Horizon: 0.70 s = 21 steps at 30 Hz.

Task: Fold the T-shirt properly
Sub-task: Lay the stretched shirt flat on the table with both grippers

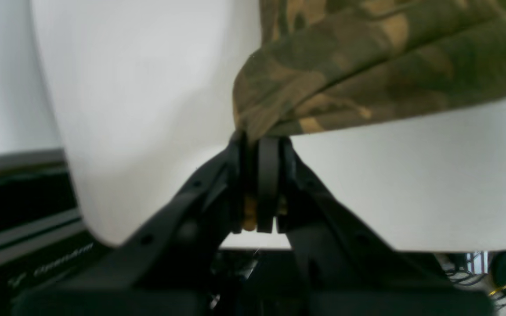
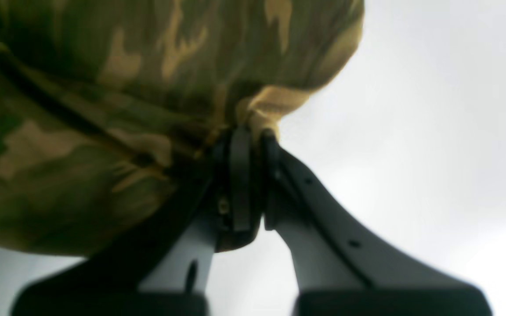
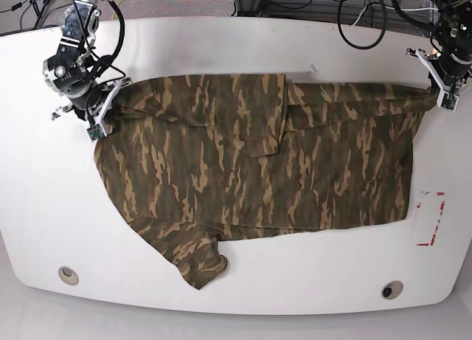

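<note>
Base view, from the near edge of the white table (image 3: 236,296) to its far edge. Landmark: the T-shirt (image 3: 258,170), camouflage print in olive, brown and tan, held up by its far corners over the middle of the table. Nearest the camera, one sleeve (image 3: 195,262) juts from the shirt's lower edge toward the table's front rim; a round grommet (image 3: 68,274) lies to its left and a second grommet (image 3: 391,289) well to its right. A red corner marking (image 3: 435,218) sits on the table just beyond the shirt's right edge. Across the shirt's upper middle, a folded flap (image 3: 262,111) overlies the body.

At the shirt's far left corner, the right gripper (image 3: 99,115) is clamped on a bunch of fabric; the right wrist view shows its jaws (image 2: 248,136) pressed together with cloth pinched between them. At the shirt's far right corner, the left gripper (image 3: 435,93) is likewise closed on the cloth; the left wrist view shows the fabric gathered to a point between its jaws (image 1: 259,140). Beyond the shirt and the table's far rim, dark cables (image 3: 354,8) lie on the floor.
</note>
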Each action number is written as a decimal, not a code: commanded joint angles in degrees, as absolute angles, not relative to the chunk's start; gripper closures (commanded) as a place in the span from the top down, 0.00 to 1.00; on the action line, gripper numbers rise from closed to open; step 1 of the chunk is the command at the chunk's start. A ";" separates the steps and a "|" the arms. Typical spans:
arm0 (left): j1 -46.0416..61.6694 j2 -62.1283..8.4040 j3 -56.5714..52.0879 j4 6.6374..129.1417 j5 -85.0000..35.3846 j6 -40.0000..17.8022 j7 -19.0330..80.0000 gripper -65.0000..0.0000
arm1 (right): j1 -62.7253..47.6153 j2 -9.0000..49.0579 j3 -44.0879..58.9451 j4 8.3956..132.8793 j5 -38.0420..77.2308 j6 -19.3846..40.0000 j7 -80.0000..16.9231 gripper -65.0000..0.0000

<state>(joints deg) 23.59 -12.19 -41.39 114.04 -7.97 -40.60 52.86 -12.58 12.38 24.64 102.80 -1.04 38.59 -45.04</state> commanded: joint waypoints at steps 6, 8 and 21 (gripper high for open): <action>25.54 -15.34 -42.86 114.77 -7.34 -40.00 51.91 0.01 | -16.92 13.32 25.01 103.96 -1.27 38.29 -44.09 0.01; 25.71 -15.34 -42.86 114.77 -7.34 -40.00 51.91 0.01 | -17.63 13.23 24.92 103.96 -1.27 38.29 -44.09 0.01; 27.91 -15.43 -42.59 114.77 -7.34 -40.00 51.91 0.05 | -21.67 11.38 24.92 104.04 -1.71 38.20 -44.18 0.01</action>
